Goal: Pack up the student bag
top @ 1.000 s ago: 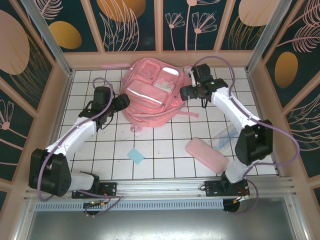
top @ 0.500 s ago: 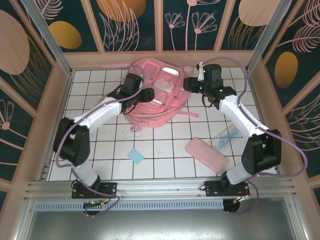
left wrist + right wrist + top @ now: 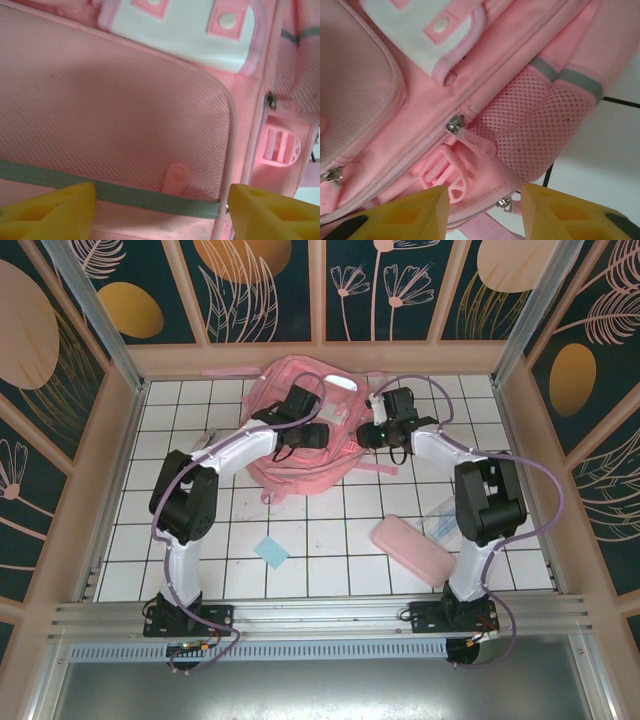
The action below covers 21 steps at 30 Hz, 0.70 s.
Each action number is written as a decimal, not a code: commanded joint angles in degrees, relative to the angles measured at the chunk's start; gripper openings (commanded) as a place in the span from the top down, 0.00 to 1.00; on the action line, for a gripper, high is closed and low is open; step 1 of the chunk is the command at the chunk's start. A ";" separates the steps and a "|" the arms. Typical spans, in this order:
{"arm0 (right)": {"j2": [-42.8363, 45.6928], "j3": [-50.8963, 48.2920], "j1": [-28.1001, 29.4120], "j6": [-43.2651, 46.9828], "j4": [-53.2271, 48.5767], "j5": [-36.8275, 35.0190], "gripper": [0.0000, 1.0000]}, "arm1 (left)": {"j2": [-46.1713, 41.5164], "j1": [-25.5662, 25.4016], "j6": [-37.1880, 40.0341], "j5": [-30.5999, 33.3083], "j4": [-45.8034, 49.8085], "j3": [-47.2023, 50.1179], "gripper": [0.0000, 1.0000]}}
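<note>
Left gripper [image 3: 161, 194]: jaws stand wide apart with nothing between them, hanging close over the bag's mesh front pocket [image 3: 110, 115]; a grey reflective strip [image 3: 125, 197] runs across under the fingertips.
Right gripper [image 3: 484, 194]: jaws apart but not wide, nothing clamped that I can see; a pink plastic buckle [image 3: 447, 180] and a small zip slider [image 3: 503, 202] lie in the gap.
Student bag [image 3: 310, 472]: lying flat, front up, at the far middle of the table [image 3: 330, 530], close to the far wall, with both arms reaching in over it from left and right.
Why the arms meet there: my guess is the bag must be opened before anything goes in, so one gripper comes to steady the fabric while the other goes for a zip.
Zips: the main zip pull [image 3: 476, 142] sits just beyond the right gripper's fingertips, beside the mesh side pocket [image 3: 530, 130]; the zips I can see look closed.
Waiting items: a pink pencil case [image 3: 413, 550] lies near right, with a clear ruler or sleeve [image 3: 450, 512] just beside it and a small blue card [image 3: 270, 552] nearer the middle; all are well apart from the bag.
Stage: early, I'd judge; nothing looks packed.
Next move: it likely needs the right jaws to pinch a slim pull tab and not the buckle next to it.
Risk: soft fabric may bunch and drag along with the pull unless the left gripper pins it down.
</note>
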<state>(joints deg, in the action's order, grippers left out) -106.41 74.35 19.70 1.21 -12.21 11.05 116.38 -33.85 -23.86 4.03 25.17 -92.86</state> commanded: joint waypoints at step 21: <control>2.36 -1.50 0.19 1.62 0.14 0.82 0.60 | 18.83 -4.76 9.81 12.79 10.50 -10.81 0.90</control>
<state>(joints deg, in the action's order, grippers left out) -106.24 73.19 19.70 1.28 -11.38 12.10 130.98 -39.40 -15.94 20.10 33.67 -105.89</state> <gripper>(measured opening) 0.400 0.170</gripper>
